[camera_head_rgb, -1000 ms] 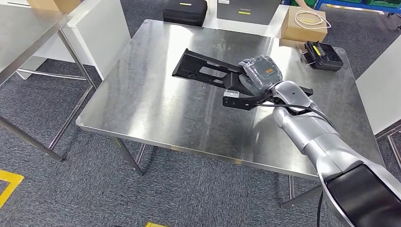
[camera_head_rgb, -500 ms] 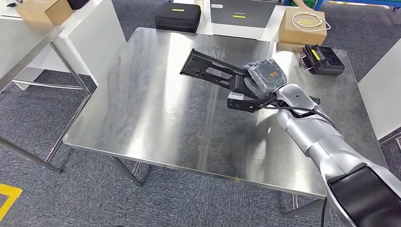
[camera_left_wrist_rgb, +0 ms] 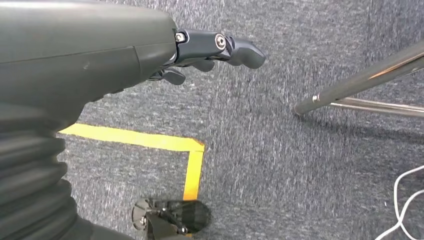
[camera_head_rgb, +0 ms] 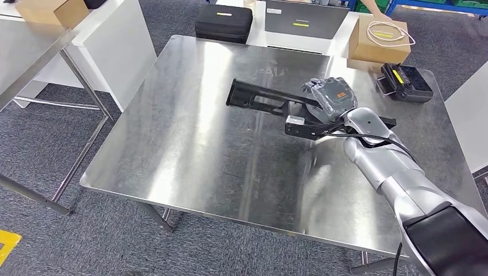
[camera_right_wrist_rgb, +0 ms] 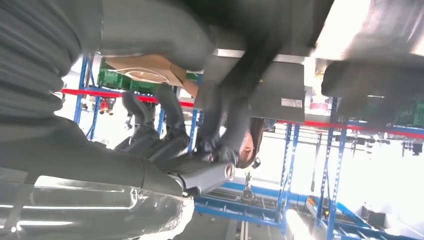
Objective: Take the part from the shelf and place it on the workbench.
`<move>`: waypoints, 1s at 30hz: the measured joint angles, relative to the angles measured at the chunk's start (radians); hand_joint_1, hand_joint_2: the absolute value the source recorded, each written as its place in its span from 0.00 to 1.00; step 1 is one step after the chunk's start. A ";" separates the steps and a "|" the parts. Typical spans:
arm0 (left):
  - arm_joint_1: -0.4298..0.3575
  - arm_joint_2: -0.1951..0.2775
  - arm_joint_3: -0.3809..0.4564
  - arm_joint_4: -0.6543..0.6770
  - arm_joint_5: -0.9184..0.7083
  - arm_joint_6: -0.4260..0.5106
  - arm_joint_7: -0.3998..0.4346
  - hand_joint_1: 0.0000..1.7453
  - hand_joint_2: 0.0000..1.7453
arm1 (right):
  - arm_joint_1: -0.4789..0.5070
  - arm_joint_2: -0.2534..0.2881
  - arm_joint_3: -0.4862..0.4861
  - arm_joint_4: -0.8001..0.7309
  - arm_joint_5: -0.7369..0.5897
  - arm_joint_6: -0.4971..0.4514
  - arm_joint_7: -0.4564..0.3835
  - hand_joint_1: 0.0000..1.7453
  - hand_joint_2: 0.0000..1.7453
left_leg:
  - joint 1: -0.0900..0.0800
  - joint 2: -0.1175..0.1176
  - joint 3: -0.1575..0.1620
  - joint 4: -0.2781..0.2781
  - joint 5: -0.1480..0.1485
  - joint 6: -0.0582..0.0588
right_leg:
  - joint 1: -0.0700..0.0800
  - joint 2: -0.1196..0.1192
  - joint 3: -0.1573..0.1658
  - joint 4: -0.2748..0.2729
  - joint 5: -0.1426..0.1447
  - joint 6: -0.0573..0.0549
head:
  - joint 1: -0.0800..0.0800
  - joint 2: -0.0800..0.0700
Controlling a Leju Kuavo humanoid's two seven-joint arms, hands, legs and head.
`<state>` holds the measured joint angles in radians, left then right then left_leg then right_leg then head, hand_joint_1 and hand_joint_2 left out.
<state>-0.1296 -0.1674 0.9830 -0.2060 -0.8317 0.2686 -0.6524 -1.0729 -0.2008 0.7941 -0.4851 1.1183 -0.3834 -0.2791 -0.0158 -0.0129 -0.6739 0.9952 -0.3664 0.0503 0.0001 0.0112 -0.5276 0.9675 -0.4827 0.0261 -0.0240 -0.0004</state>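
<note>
A: Head view, item one: our right hand point(camera_head_rgb: 327, 98) letting go of the black part point(camera_head_rgb: 266, 99) over the steel tabletop point(camera_head_rgb: 190, 138).

B: Left wrist view: left hand point(camera_left_wrist_rgb: 210, 52) over carpet, fingers loosely apart, holding nothing.

A: Right wrist view: blurred. We are already releasing the part.

Grey carpet point(camera_head_rgb: 190, 241) covered the floor around me, with a corner of yellow tape point(camera_head_rgb: 8, 241) at the lower left of my head view. Overhead light glared off the steel counter point(camera_head_rgb: 190, 149) in the middle of the frame. A second metal table point(camera_head_rgb: 29, 52) and a white cabinet point(camera_head_rgb: 124, 43) stood at the upper left. A white surface point(camera_head_rgb: 339, 29) ran along the top edge, behind the counter. At the right edge stood another white panel point(camera_head_rgb: 469, 126). Blue racking point(camera_right_wrist_rgb: 332, 175) with red beams showed in my right wrist view, against bright light.
</note>
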 joint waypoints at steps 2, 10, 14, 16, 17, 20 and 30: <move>-0.003 0.000 0.003 0.000 -0.006 -0.014 0.031 0.00 0.00 | 0.004 -0.004 -0.002 0.003 0.003 -0.002 -0.001 0.00 1.00 | -0.001 -0.001 0.000 0.000 -0.002 0.003 | 0.000 -0.001 0.001 -0.003 -0.001 0.001 | 0.000 0.000; -0.007 0.000 0.004 0.000 -0.034 -0.060 0.139 0.00 0.00 | 0.006 -0.022 -0.011 0.008 -0.003 -0.002 0.000 0.00 1.00 | -0.004 -0.003 0.001 0.000 -0.001 0.009 | -0.003 -0.002 -0.006 -0.004 0.000 0.003 | 0.000 0.000; -0.005 0.001 0.000 0.000 -0.062 -0.087 0.195 0.00 0.00 | 0.007 -0.033 -0.023 0.011 -0.009 0.000 0.001 0.00 1.00 | -0.006 -0.003 0.000 0.002 0.000 0.013 | -0.006 -0.002 0.001 -0.005 0.003 0.008 | 0.000 0.000; -0.005 0.001 -0.003 0.000 -0.071 -0.096 0.202 0.00 0.00 | 0.007 -0.037 -0.029 0.012 -0.013 0.005 0.002 0.00 1.00 | -0.007 -0.003 0.000 0.004 -0.002 0.014 | -0.009 -0.002 0.003 -0.005 0.003 0.012 | 0.000 0.000; -0.004 0.001 -0.005 0.000 -0.074 -0.097 0.203 0.00 0.00 | 0.007 -0.038 -0.031 0.013 -0.015 0.008 0.003 0.00 1.00 | -0.007 -0.003 0.000 0.004 -0.003 0.015 | -0.010 -0.002 0.004 -0.005 0.002 0.014 | 0.000 0.000; -0.004 0.002 -0.007 0.000 -0.076 -0.099 0.207 0.00 0.00 | 0.009 -0.042 -0.033 0.014 -0.017 0.015 0.004 0.00 1.00 | -0.009 -0.003 0.000 0.006 -0.006 0.021 | -0.012 -0.002 0.005 -0.005 0.000 0.019 | 0.000 0.000; -0.005 0.004 -0.007 0.000 -0.068 -0.119 0.211 0.00 0.00 | 0.000 -0.044 -0.053 0.028 -0.032 0.109 0.033 0.00 1.00 | 0.001 0.004 0.020 -0.008 -0.005 0.044 | -0.014 -0.005 -0.142 0.306 -0.132 0.019 | 0.003 0.000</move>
<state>-0.1348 -0.1632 0.9759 -0.2060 -0.8995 0.1492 -0.4417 -1.0727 -0.2451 0.7413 -0.4573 1.0860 -0.2740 -0.2457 -0.0151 -0.0094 -0.6538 0.9877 -0.3711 0.0943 -0.0141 0.0067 -0.6700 1.2734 -0.6152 0.0448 -0.0215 -0.0004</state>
